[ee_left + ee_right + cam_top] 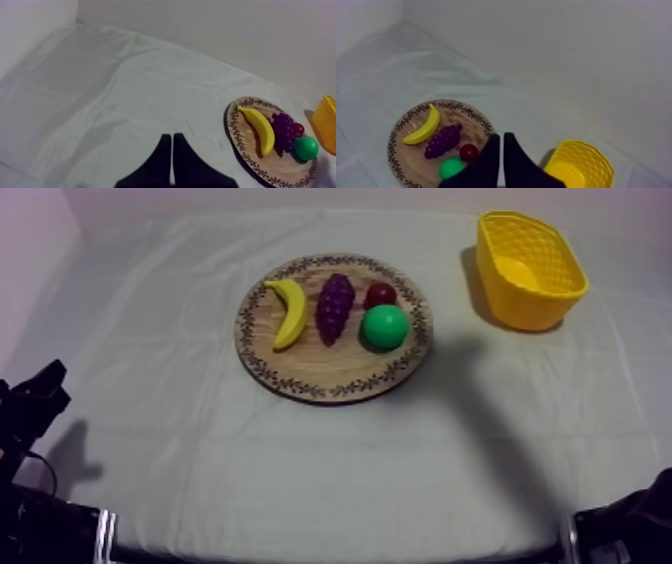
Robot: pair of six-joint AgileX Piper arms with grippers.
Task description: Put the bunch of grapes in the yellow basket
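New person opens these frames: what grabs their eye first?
The round wooden board mid-table, carrying a banana, the purple bunch of grapes, a small red fruit and a green fruit. Next, the bright yellow basket, apart from the board at the table's right side. The left gripper and right gripper are shut on nothing.

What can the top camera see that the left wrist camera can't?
Top view: the whole yellow basket, open inside and all, plus my right arm low at the table's near edge.

Left wrist view: my left hand up close, shut into a narrow wedge.

Both: the wooden board carrying the banana, the bunch of grapes, the small red fruit and the green fruit, and one edge of the basket.
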